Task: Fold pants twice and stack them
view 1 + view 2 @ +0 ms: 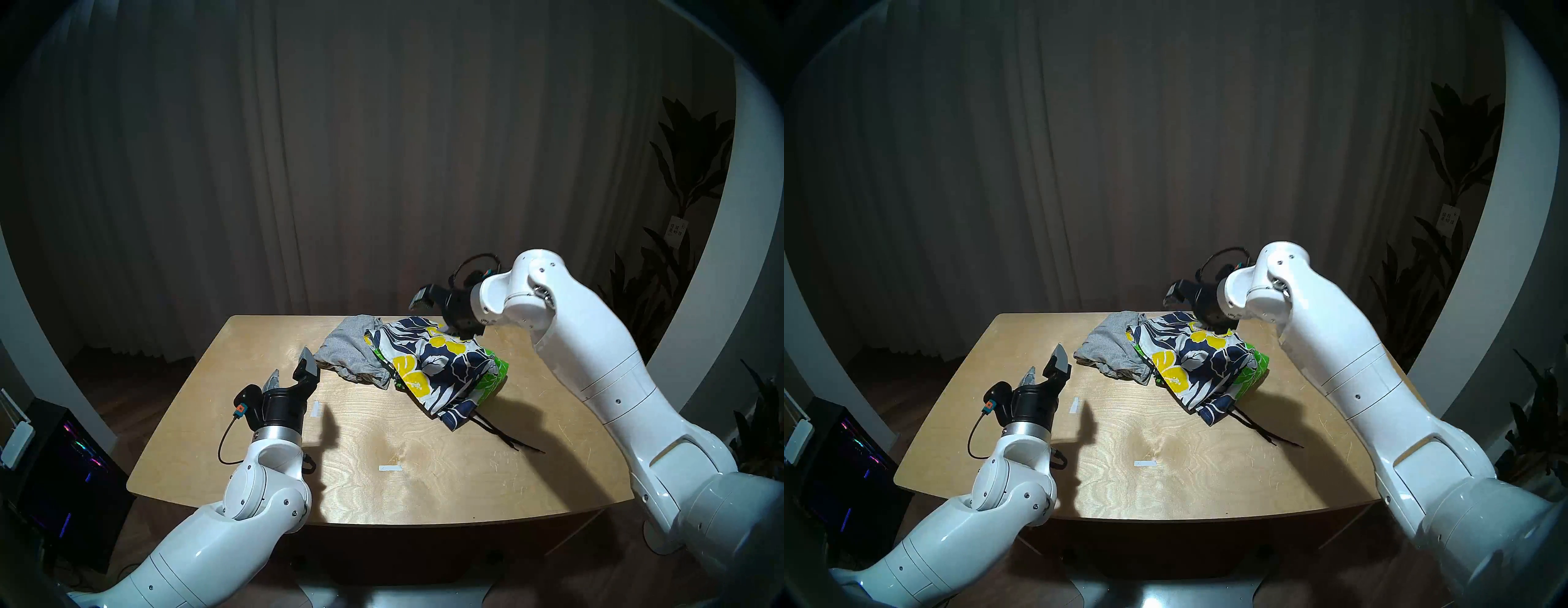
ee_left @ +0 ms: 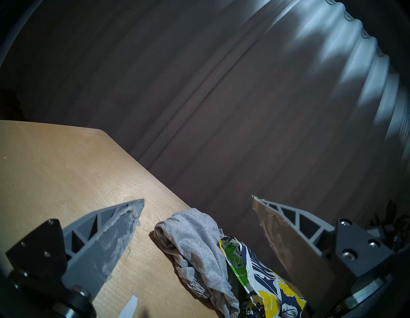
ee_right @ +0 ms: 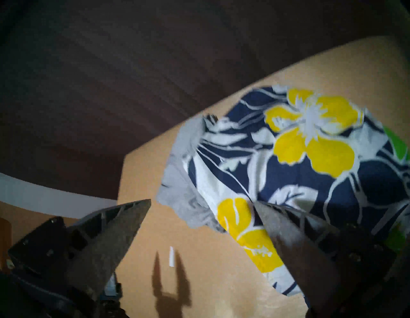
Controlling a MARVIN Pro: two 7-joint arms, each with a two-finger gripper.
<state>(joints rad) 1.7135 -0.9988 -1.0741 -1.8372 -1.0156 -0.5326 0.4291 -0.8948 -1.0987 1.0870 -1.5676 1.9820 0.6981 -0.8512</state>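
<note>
The crumpled heather-grey shorts [image 1: 348, 352] lie at the back middle of the wooden table [image 1: 382, 488]. The navy-white floral shorts [image 1: 441, 369] lie bunched against their right side, partly over them, with the black drawstring [image 1: 505, 437] trailing toward the front. My left gripper [image 1: 292, 373] is open and empty, hovering just left of the grey shorts [image 2: 195, 244]. My right gripper [image 1: 429, 314] is open at the far edge of the floral shorts [image 3: 299, 155]. One finger is raised; the other is also up in the air, well above the fabric.
Two small white tape marks [image 1: 390, 468] [image 1: 315, 408] are stuck on the table top. A dark computer tower [image 1: 63, 467] stands on the floor at the left. Plants [image 1: 679, 170] stand at the right. A curtain hangs behind the table.
</note>
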